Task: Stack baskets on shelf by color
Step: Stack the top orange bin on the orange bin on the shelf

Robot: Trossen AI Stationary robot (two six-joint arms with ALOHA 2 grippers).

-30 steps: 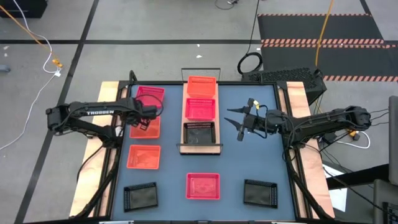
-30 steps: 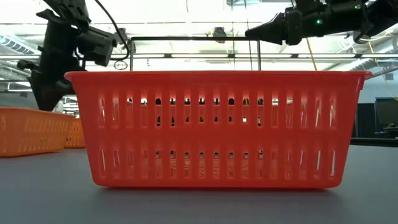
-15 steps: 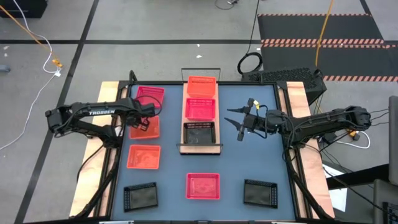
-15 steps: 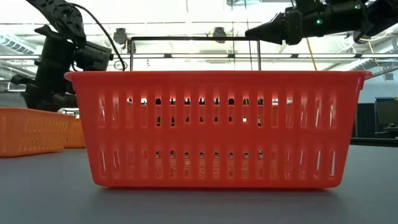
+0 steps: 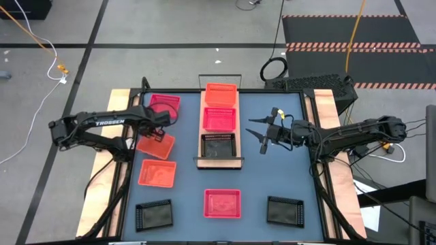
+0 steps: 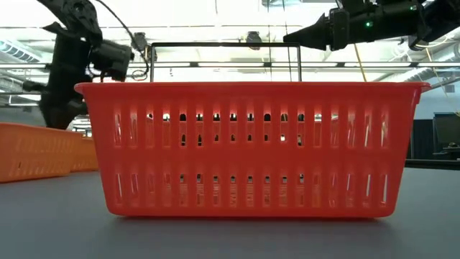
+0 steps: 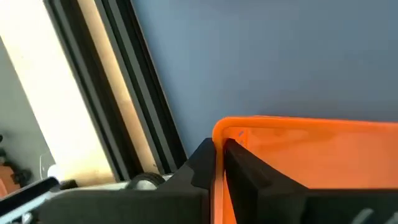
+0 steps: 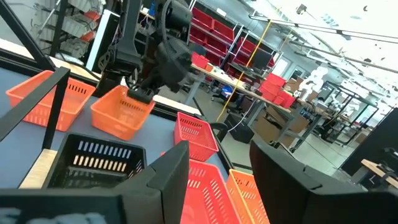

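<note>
at nine o'clock we see the left gripper (image 5: pixel 158 133) pinching the rim of an orange basket (image 5: pixel 155 144), a shallow slotted tray standing askew on the table. at the centre the shelf (image 5: pixel 219 162) carries orange, pink-red and black baskets in a row. at three o'clock the right gripper (image 5: pixel 259 134) hovers, jaws wide, empty.

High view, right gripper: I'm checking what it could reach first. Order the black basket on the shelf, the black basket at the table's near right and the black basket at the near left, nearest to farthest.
From the right gripper:
1. Black basket on the shelf, just beside it toward the table's middle.
2. Near-right black basket, at the table's front edge.
3. Near-left black basket, across the table.
</note>
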